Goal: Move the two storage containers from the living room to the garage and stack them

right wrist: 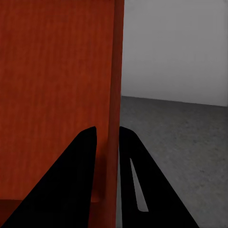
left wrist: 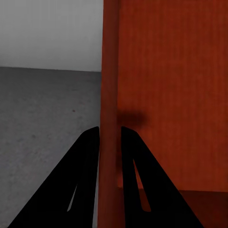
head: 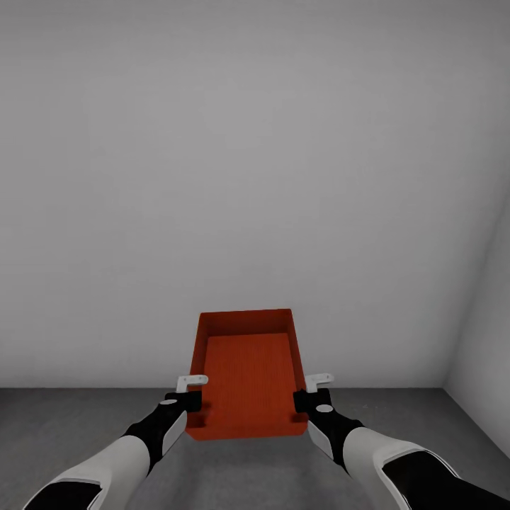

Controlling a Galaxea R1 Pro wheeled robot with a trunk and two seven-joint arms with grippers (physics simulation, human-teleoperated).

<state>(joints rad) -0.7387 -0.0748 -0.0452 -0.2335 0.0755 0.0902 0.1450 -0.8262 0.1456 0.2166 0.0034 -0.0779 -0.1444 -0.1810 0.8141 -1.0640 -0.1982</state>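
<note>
Both arms reach forward, left fingers and right fingers each clamping a side wall of my storage container, carried tilted towards me above the garage floor.

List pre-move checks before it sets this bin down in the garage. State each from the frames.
1. Left gripper clamped on the storage container side wall: ok, one finger on each side of the wall.
2. Right gripper clamped on the opposite wall: ok, same straddle.
3. Container level: no; the head view shows it tilted towards me, its floor facing the camera.
4. Container empty: ok, bare floor inside.
5. In garage: ok, grey concrete floor and plain white-grey wall ahead.
6. Second container's position for stacking: cannot tell.
</note>
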